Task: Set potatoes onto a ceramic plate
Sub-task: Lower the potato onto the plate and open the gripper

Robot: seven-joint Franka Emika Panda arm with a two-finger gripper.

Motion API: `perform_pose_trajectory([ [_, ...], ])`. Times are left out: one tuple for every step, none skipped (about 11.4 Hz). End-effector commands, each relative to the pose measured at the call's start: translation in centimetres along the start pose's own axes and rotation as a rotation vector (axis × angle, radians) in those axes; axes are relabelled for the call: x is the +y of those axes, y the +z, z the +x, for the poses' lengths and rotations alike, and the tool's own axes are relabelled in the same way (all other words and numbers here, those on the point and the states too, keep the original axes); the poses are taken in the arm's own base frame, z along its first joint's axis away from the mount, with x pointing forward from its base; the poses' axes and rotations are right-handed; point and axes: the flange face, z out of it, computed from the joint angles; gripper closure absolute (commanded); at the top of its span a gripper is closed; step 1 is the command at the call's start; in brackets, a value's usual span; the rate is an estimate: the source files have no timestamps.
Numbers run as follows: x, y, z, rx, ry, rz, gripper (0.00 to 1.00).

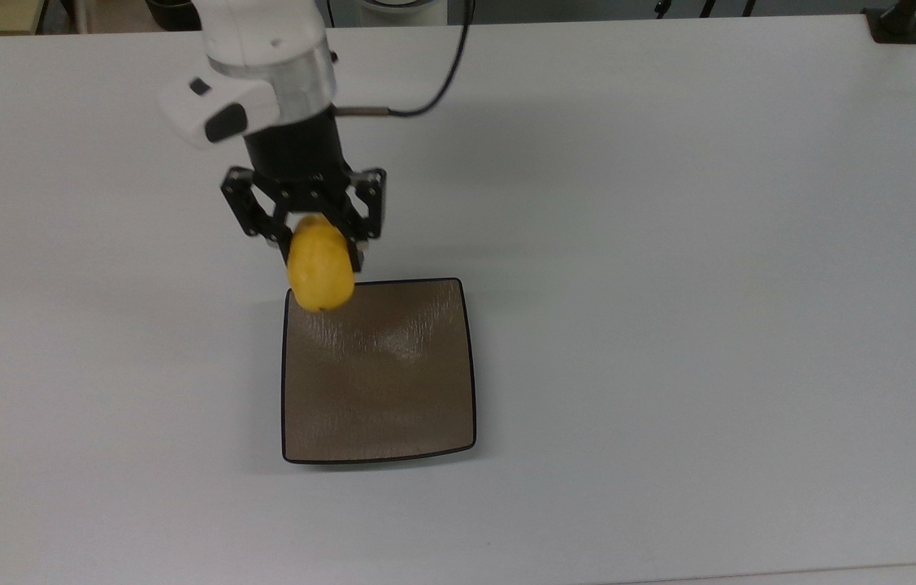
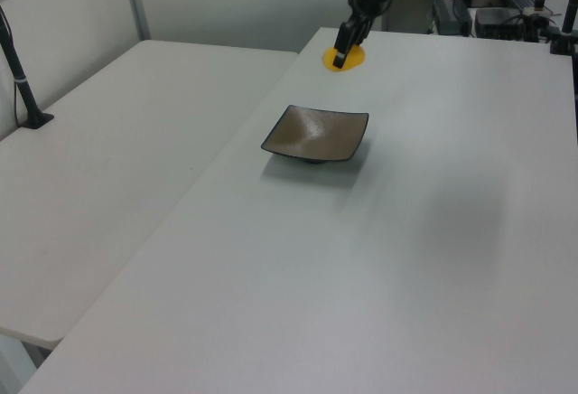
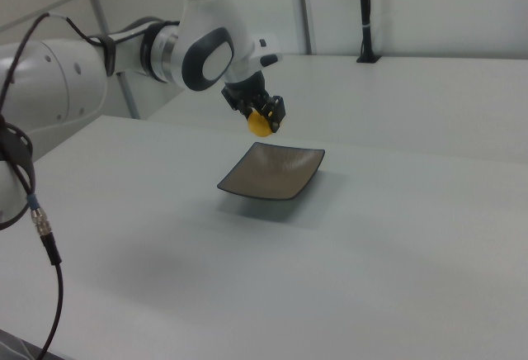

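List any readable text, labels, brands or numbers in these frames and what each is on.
None can be read. The gripper, shut on the yellow potato, carries no legible marking. The ceramic plate and the white table are unmarked.

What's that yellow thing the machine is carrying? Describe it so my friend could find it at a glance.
Start at the big white table and find the square brown plate near its middle. Just above the plate's corner, in the top view's upper left, hangs the robot's black hand, shut on a small potato. It is a smooth oval and the sole bright yellow thing there.
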Motion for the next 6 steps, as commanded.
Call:
perform_pose_trajectory([
  [-1.8,4.0,0.3,0.068,0.056,0.004,0.74],
  [-2.6,5.5,0.3,0.099,0.047,0.006,0.74],
  [-3.1,7.3,0.1,0.132,0.038,0.004,0.74],
  [-3.7,9.0,-0.3,0.166,0.029,0.003,0.74],
  [-3.9,10.9,-0.9,0.189,0.022,-0.001,0.74],
  [-4.1,12.3,-1.5,0.217,0.017,-0.005,0.74],
])
